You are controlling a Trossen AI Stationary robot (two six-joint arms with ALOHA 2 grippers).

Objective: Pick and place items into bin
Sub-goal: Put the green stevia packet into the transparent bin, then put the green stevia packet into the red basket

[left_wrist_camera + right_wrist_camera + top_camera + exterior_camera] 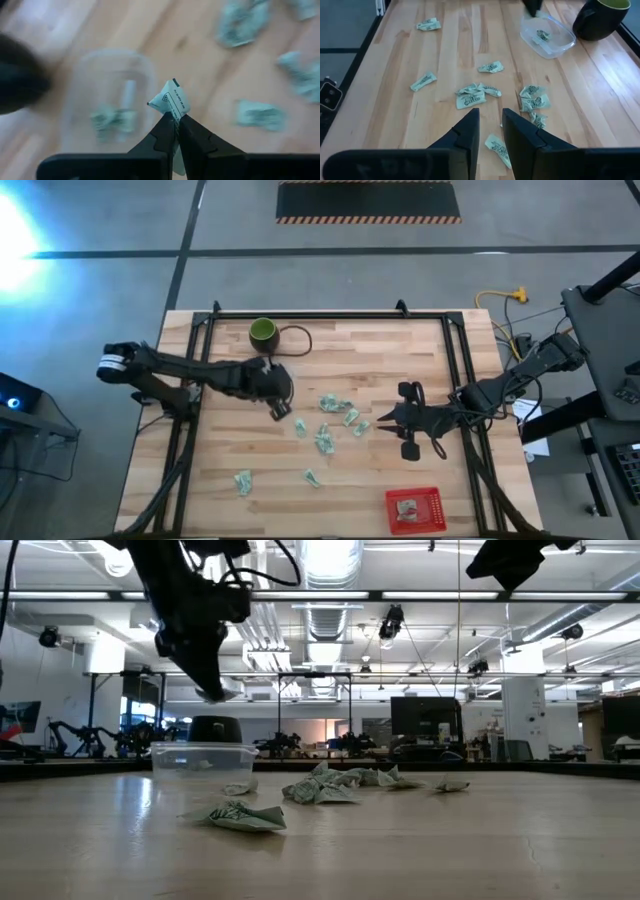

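Observation:
Several pale green-and-white packets (335, 402) lie scattered mid-table, also seen in the right wrist view (470, 97). A clear plastic bin (547, 35) stands beside the dark green cup (263, 332) and has a few packets inside (112, 120). My left gripper (279, 410) hangs above the table near the bin (200, 755), shut on one packet (171, 100). My right gripper (385, 423) hovers mostly shut over the right side of the packet pile; a packet (497, 147) lies on the wood below its fingers. My left gripper pinches one packet between its two fingertips (167, 125), by one end (174, 114). The rest of the packet sticks out past the tips. It is lifted clear of the table, with the clear bin below and to one side.
A red mesh basket (413, 510) with something in it sits at the near right of the table. A dark cable (297, 340) loops beside the cup. Black frame rails (455, 370) run along the table's sides. Bare wood lies at the near left.

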